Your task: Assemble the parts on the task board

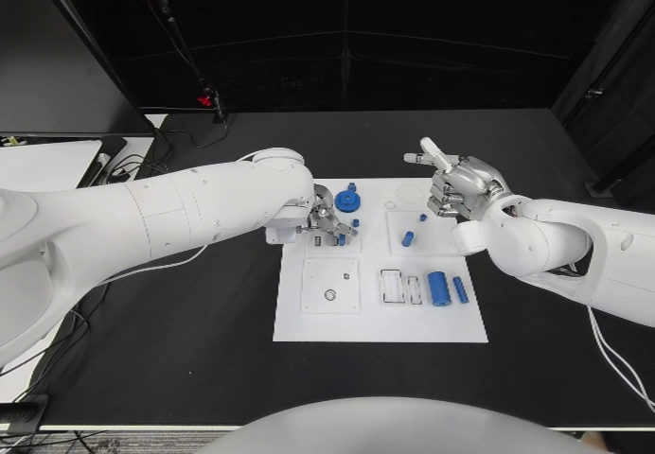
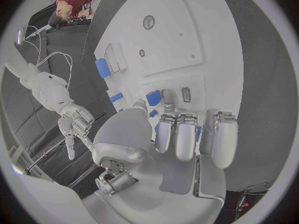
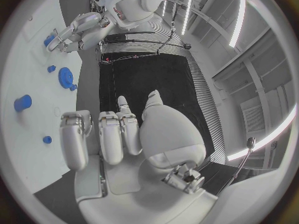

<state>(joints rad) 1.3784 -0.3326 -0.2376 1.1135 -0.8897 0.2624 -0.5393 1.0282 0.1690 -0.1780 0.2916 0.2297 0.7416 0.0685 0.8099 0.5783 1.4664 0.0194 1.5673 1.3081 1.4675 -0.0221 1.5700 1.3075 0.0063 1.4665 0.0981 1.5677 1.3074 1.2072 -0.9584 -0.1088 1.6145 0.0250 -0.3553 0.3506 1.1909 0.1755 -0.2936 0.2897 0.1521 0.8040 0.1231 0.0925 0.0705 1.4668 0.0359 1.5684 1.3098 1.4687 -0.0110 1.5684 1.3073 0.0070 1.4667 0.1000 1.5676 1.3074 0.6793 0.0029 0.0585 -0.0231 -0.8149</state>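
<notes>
Fingertips of the left hand (image 1: 322, 219) hide what they press on, so you cannot tell whether they pinch the small blue piece (image 2: 153, 97) beside them on the white task board (image 1: 308, 326). Your right hand (image 1: 462, 187) hovers over the board's far right corner, fingers curled, nothing visibly held. A blue cylinder (image 1: 438, 288) lies on the surface near the board's right edge.

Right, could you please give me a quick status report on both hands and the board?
Left hand down on white task board, grip unclear. Right hand raised, holding nothing. Blue gear and blue cylinder untouched.
</notes>
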